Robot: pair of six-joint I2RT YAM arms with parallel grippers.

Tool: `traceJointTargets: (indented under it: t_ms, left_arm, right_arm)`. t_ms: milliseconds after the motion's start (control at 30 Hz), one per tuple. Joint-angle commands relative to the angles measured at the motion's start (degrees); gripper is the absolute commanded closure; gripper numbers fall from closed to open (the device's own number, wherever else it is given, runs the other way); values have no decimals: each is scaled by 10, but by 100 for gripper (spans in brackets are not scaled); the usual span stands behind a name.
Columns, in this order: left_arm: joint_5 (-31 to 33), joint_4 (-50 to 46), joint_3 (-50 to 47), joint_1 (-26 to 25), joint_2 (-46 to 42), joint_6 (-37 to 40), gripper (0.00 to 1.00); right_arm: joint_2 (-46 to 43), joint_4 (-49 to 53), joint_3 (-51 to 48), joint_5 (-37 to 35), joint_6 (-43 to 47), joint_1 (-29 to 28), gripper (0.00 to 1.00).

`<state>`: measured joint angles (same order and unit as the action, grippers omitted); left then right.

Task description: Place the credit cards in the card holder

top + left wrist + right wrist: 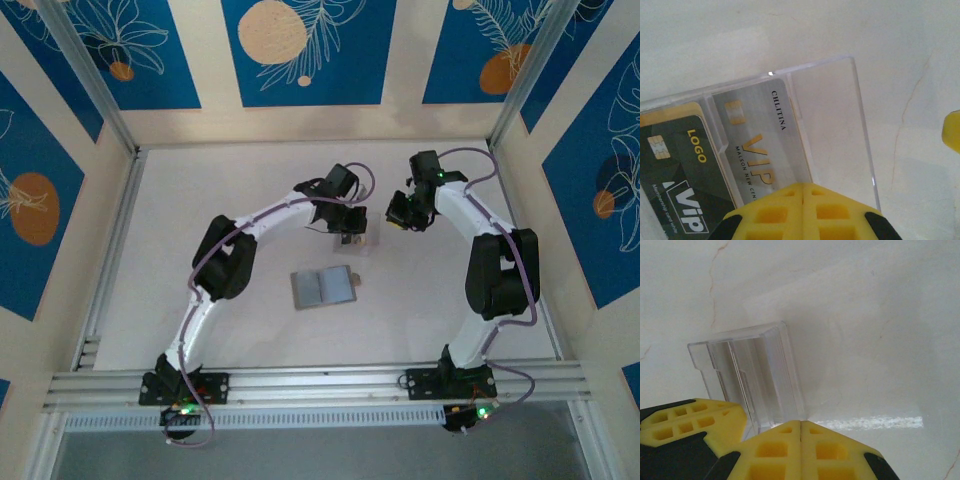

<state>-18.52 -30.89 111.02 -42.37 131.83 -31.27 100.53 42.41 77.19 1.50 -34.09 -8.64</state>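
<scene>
Two cards stand in the slots of a clear acrylic stepped stand (835, 125). One is a silver-grey rectangular plastic VIP card (757, 130). Beside it, one slot over, is a black rectangular plastic card with yellow LOGO lettering (680, 170). The stand probably holds them upright so a thin card can be nipped by its edge instead of scraped off the tabletop (200, 200).

Left tool (803, 192): yellow fingers together, tips over the silver-grey card's lower edge. A pinch on that card looks likely, but the contact is hidden, so I cannot tell.

Right tool (800, 426): fingers together with nothing between them, tips near the stand's end wall. My guess is it is moving in to brace the stand so it won't drag when a card comes out.

The flat grey, rectangular card holder (322, 288) lies opened on the tabletop, near the stand on its near side, between the two arms. It is likely laid open to take a card. Whether it already holds one is too small to tell.
</scene>
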Motion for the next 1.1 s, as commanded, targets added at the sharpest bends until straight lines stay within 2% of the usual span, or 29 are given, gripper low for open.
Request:
traceJointTargets:
  t_ms: [0,167,667,1067]
  left_arm:
    - [28,-28,16,-7,13,23,96]
    - [51,-36,18,-8,7,34,96]
    - [55,-67,58,-15,42,43,96]
    - [12,-35,62,-19,46,20,95]
  right_arm:
    - [9,1,-2,-3,-6,-1,98]
    - [14,0,0,-3,-5,-2,97]
    - [41,0,7,-11,-8,-2,97]
    - [58,-11,3,14,-5,-3,97]
